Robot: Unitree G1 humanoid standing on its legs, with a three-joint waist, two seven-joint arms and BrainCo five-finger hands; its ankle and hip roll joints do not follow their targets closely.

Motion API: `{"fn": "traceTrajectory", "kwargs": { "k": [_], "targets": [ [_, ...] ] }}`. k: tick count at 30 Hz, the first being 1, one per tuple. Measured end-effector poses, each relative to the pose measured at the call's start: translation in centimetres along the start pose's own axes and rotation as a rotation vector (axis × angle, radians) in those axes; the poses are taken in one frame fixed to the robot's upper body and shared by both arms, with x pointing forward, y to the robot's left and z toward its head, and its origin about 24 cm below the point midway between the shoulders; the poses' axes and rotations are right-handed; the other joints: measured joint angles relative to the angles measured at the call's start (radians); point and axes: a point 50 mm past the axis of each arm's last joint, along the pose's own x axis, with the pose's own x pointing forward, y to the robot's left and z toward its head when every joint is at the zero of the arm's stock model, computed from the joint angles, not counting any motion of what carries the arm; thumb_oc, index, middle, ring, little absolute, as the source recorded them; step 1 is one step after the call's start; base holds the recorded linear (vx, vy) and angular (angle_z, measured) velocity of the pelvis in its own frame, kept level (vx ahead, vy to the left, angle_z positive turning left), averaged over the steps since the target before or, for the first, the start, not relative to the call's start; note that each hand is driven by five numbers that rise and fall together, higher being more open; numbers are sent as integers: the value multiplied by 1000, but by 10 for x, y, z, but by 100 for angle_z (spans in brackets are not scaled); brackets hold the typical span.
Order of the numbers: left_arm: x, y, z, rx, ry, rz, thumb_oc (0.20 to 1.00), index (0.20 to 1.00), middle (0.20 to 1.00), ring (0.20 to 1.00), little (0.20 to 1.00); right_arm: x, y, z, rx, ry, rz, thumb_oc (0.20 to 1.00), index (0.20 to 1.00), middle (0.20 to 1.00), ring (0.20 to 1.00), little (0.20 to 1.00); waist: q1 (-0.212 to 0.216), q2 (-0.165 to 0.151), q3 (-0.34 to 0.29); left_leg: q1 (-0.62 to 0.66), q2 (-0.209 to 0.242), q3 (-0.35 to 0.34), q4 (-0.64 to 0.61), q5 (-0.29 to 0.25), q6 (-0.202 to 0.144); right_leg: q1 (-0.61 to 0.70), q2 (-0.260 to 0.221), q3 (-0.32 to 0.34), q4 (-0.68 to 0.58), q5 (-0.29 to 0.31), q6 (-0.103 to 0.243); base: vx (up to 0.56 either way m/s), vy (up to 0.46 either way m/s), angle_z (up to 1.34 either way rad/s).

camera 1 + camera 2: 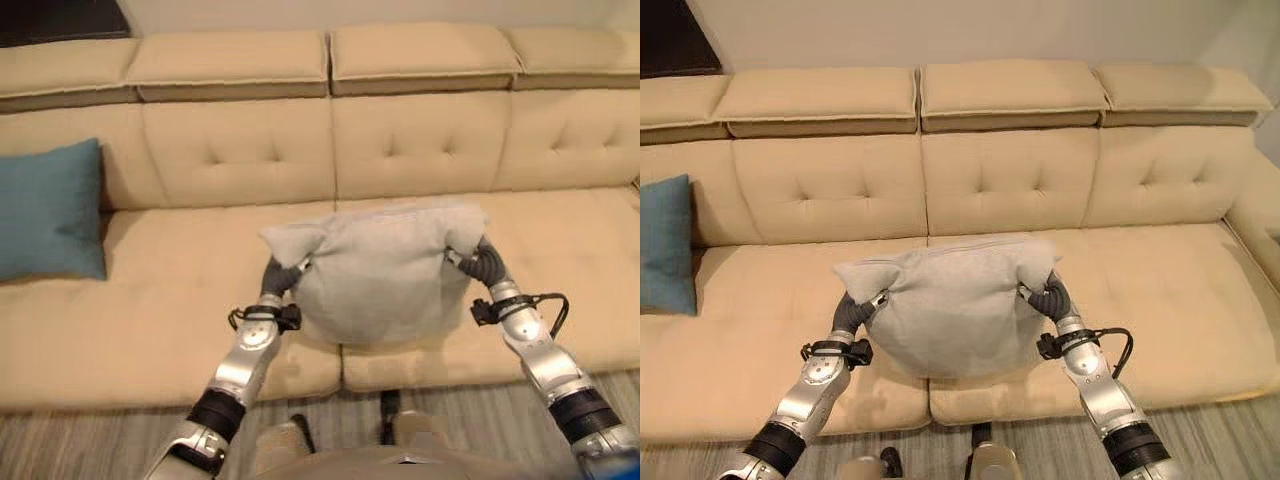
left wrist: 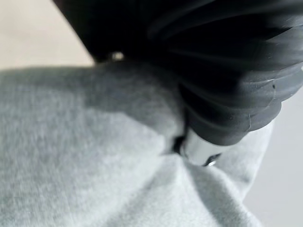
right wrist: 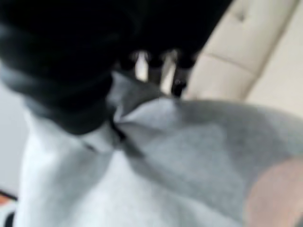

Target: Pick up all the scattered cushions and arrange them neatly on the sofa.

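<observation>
Beige tufted sofa (image 1: 230, 150) along the far wall, teal cushion (image 1: 48, 210) propped at its left end. Seen from the head: both arms reaching forward, left hand (image 1: 283, 272) and right hand (image 1: 478, 260) bunching the two upper corners of a grey cushion (image 1: 375, 275), held up over the middle of the seat, well apart from the teal one. Seen from the left wrist: dark ribbed cover pressed against grey fabric (image 2: 94, 151), cloth pinched into a fold beside it. Seen from the right wrist: fingers (image 3: 163, 66) curled over a gathered corner of the same cushion, sofa back beyond.
</observation>
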Motion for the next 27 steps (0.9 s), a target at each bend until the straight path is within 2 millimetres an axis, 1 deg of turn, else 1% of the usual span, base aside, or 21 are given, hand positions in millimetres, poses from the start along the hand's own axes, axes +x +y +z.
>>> {"fn": "traceTrajectory", "kwargs": {
  "k": [1,2,4,5,6,7,9,10,12,13,14,15,16,17,18,19,20,21,23,25,27],
  "targets": [
    [1,0,2,-1,-6,-2,200,200,200,200,200,0,-2,1,-2,-4,-3,200,200,200,200,200,-6,-1,0,5,8,2,-51,1,-1,2,7,-3,-1,-4,-5,211,136,10],
    [2,-2,3,0,-10,-7,200,200,200,200,200,0,-4,1,-9,-4,-5,200,200,200,200,200,-14,-2,1,8,28,1,-132,6,-9,3,21,-3,0,-9,-13,156,109,1],
    [3,-3,4,0,-14,-11,200,200,200,200,200,0,-5,1,-7,-3,-14,200,200,200,200,200,-12,1,-1,10,60,-2,-235,31,-19,6,49,1,-9,-3,-4,132,106,-20],
    [2,-3,3,0,-12,-10,200,200,200,200,200,0,-5,0,-7,-2,-11,200,200,200,200,200,-9,0,-1,23,66,-1,-241,46,-25,6,58,5,-7,-4,-6,176,162,-30],
    [2,-3,3,1,-11,-12,200,200,200,200,200,-1,-5,-1,-7,1,-12,200,200,200,200,200,-16,3,-2,42,71,-8,-263,48,-25,8,74,14,-8,-5,-7,173,177,-29],
    [2,-4,3,1,-11,-14,200,200,200,200,200,-1,-6,0,-9,1,-13,200,200,200,200,200,-19,7,0,59,65,-11,-281,64,-18,7,81,15,-5,3,-17,123,137,-24],
    [2,-5,2,3,-7,-22,200,200,200,200,200,-1,-8,-1,-17,2,-14,200,200,200,200,200,-26,28,1,87,52,-2,-288,96,-13,12,96,20,-2,2,-15,27,35,-17],
    [2,-8,3,5,-11,-31,200,200,200,200,200,-2,-7,-2,-11,7,-18,200,200,200,200,200,-37,23,1,96,42,2,-304,89,-20,5,81,20,16,-10,1,0,0,0],
    [3,-7,3,6,-12,-31,200,200,200,200,200,-3,-7,-2,-10,6,-17,200,200,200,200,200,-33,19,1,97,18,0,-304,89,-19,6,57,24,17,-15,15,220,297,9],
    [3,-2,6,31,-19,-27,200,200,200,200,200,-1,-7,0,-1,-1,-18,200,200,200,200,200,-26,25,4,108,-9,12,-304,62,8,16,39,31,15,-14,31,260,394,-4],
    [4,1,8,42,-24,-27,200,200,200,200,200,0,-6,2,9,-5,-20,200,200,200,200,200,-16,38,2,122,-12,33,-313,55,18,12,33,35,28,-20,38,63,151,-16],
    [5,1,11,42,-37,-27,200,200,200,200,200,1,-5,4,12,-16,-18,200,200,200,200,200,-12,51,-5,128,-13,34,-323,43,16,3,27,47,40,-26,47,15,49,-13],
    [6,3,17,44,-60,-26,200,200,200,200,200,3,-6,7,12,-28,-21,200,200,200,200,200,-11,61,-5,126,-21,35,-326,34,14,-3,17,48,48,-29,54,0,3,-6],
    [8,2,23,41,-83,-28,200,200,200,200,200,4,-6,9,11,-34,-23,200,200,200,200,200,-9,63,-5,122,-29,40,-325,34,16,-11,6,51,56,-31,59,0,0,0],
    [9,3,29,35,-111,-23,200,200,200,200,200,4,-6,8,11,-33,-21,200,200,200,200,200,-2,61,-5,122,-41,43,-323,29,23,-16,-8,57,65,-38,71,37,118,2],
    [9,3,31,32,-120,-19,200,200,200,200,200,4,-6,8,11,-32,-18,200,200,200,200,200,2,60,-5,122,-49,44,-320,26,28,-18,-16,59,73,-41,76,37,119,0],
    [11,10,37,46,-139,1,200,200,200,200,200,7,-1,11,22,-42,-12,200,200,200,200,200,18,60,-6,120,-66,47,-315,17,35,-27,-32,63,83,-50,80,12,137,-18],
    [25,10,53,71,-182,24,200,200,200,200,200,26,-3,31,2,-101,-23,200,200,200,200,200,20,65,-12,85,-74,63,-310,16,43,-86,-48,77,121,-52,91,-48,20,-7],
    [36,11,75,74,-248,37,200,200,200,200,200,39,-11,49,-5,-168,-59,200,200,200,200,200,22,67,-12,48,-89,59,-311,33,57,-123,-62,77,132,-42,98,-88,12,4],
    [44,13,96,79,-314,77,200,200,200,200,200,55,-15,71,-21,-235,-84,200,200,200,200,200,33,64,-13,16,-93,60,-303,40,66,-147,-64,81,118,-22,100,-186,-7,-2],
    [54,12,115,89,-366,102,200,200,200,200,200,69,-21,86,-36,-275,-107,200,200,200,200,200,40,64,-13,-23,-93,59,-298,46,69,-182,-63,83,114,-10,100,-162,-17,-1]
  ]
}}
